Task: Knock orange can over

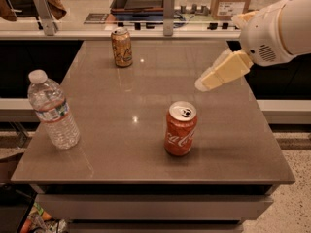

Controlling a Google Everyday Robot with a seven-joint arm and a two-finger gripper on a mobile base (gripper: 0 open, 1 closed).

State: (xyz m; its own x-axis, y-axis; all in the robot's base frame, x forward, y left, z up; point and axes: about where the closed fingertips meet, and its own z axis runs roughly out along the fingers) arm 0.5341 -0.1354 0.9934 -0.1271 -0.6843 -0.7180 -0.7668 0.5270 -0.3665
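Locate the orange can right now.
In the camera view, the orange can stands upright near the far edge of the table, left of centre, beyond the Coke can and water bottle. The gripper hovers over the table's right side, apart from it.

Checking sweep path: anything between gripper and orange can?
Camera view: only bare tabletop between the gripper, above its right side, and the orange can.

Grey table [121,149] seen from above, orange can [121,47] upright near its far edge, red Coca-Cola can [180,129] upright front of centre, water bottle [52,109] upright at left — gripper [204,84] above the right side, well apart from the orange can.
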